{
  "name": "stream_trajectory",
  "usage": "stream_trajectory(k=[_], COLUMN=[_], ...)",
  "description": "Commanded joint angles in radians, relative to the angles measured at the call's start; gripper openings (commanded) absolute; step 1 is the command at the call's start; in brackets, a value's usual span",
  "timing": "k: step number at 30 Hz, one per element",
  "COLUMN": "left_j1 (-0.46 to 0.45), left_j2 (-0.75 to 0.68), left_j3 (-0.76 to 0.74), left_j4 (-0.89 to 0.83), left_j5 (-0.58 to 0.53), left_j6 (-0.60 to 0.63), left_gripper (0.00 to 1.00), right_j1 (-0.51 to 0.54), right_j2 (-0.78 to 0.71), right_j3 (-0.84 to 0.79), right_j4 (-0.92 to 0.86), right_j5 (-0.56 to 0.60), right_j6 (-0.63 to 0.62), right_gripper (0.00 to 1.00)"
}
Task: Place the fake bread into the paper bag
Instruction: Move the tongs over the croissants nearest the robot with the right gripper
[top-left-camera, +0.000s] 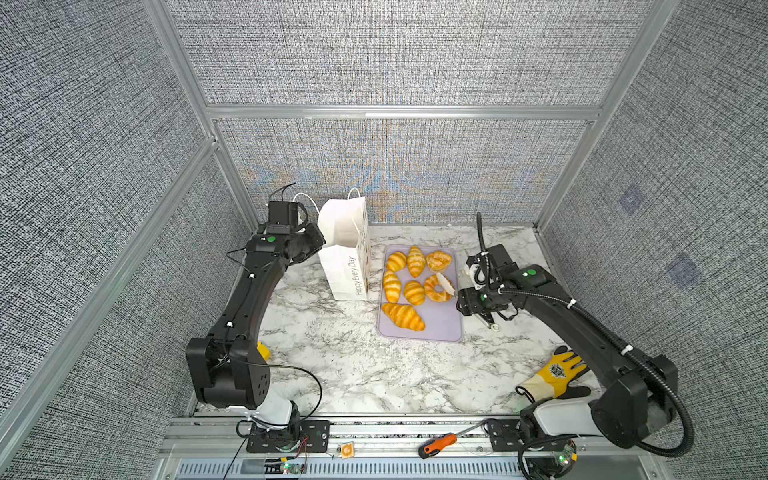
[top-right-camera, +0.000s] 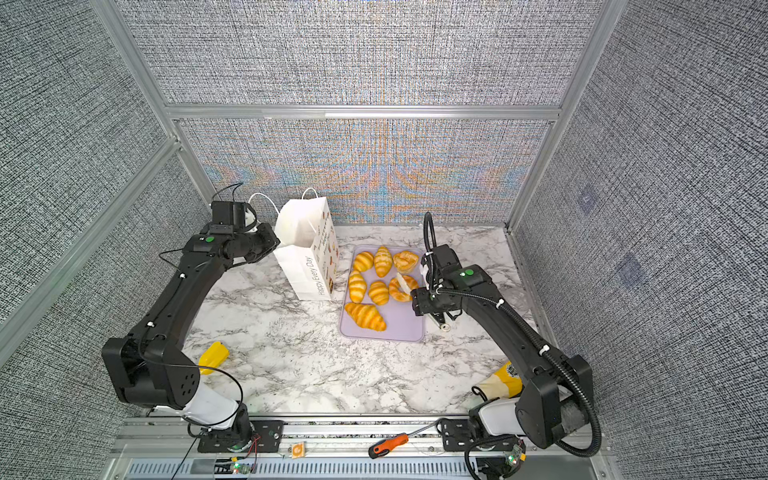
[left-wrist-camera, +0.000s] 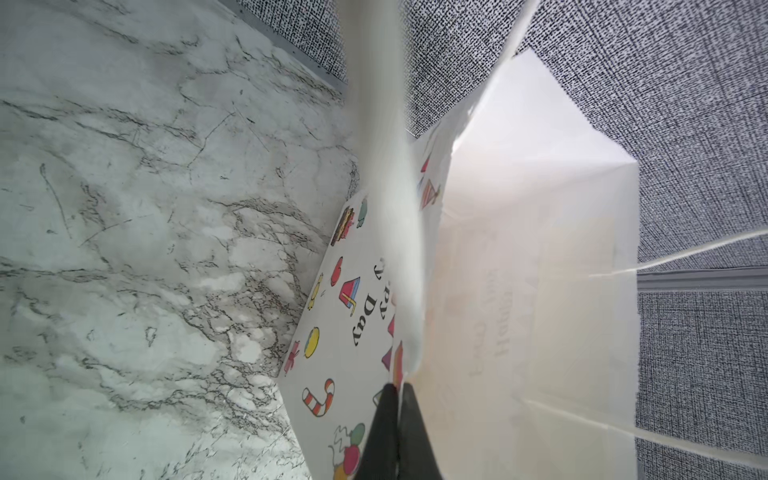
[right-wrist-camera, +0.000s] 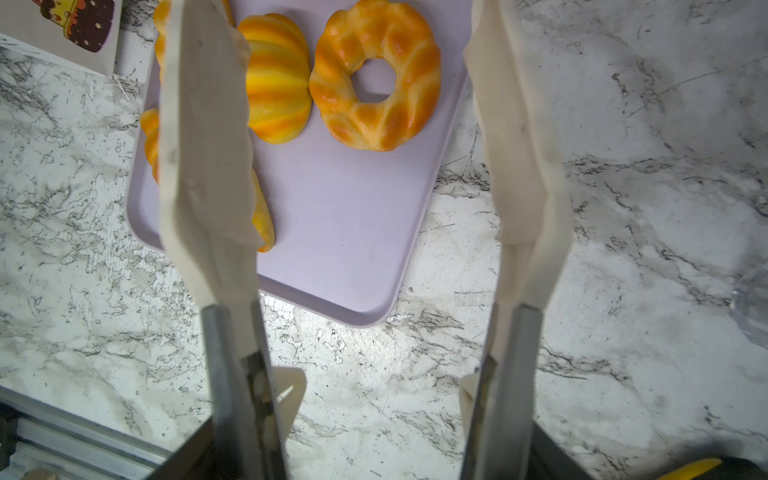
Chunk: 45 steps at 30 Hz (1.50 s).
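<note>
In both top views my left hand (top-left-camera: 319, 244) is pinching shut on the paper bag (top-left-camera: 347, 270) rim. My right hand (top-left-camera: 456, 277) is hanging wide open and empty. The fake bread (top-left-camera: 403, 316) is lying on the lilac tray (top-left-camera: 440, 324) just under and beyond it.
Left wrist: my fingers (left-wrist-camera: 386, 415) are clamping the bag's edge.
Right wrist: the ring bread (right-wrist-camera: 376, 83) is sitting between my spread fingers (right-wrist-camera: 203, 145).

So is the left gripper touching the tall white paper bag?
Touching. The left wrist view shows the left gripper shut on the rim of the tall white paper bag, with the paper pinched between its black tips.
</note>
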Motion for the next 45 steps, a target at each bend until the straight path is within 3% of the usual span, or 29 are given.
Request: stream_trajectory(k=[1, 17, 31, 36, 45], left_j1=[-0.018, -0.072, -0.149, -0.165, -0.17], left_j2=[0.0, -0.068, -0.058, -0.059, -0.058], left_j3=[0.02, -0.075, -0.064, -0.067, -0.048], left_j4=[-0.01, 0.004, -0.033, -0.026, -0.012], left_j5=[-0.058, -0.177, -0.304, -0.305, -0.292], left_j6=[-0.043, -0.234, -0.302, -0.313, -0.289], left_gripper=[0.0, 0.0, 0.02, 0.12, 0.38], right_j1=[-0.011, -0.024, -0.024, -0.024, -0.023], right_j2=[0.001, 0.016, 0.023, 0.029, 0.028], right_j3=[0.011, 0.002, -0.026, -0.037, -0.046], right_j4=[0.018, -0.012, -0.024, -0.026, -0.027], right_j5=[-0.034, -0.119, -0.157, -0.166, -0.17], right_j6=[-0.032, -0.112, -0.163, -0.183, -0.184], right_gripper=[0.75, 0.75, 0.75, 0.75, 0.75])
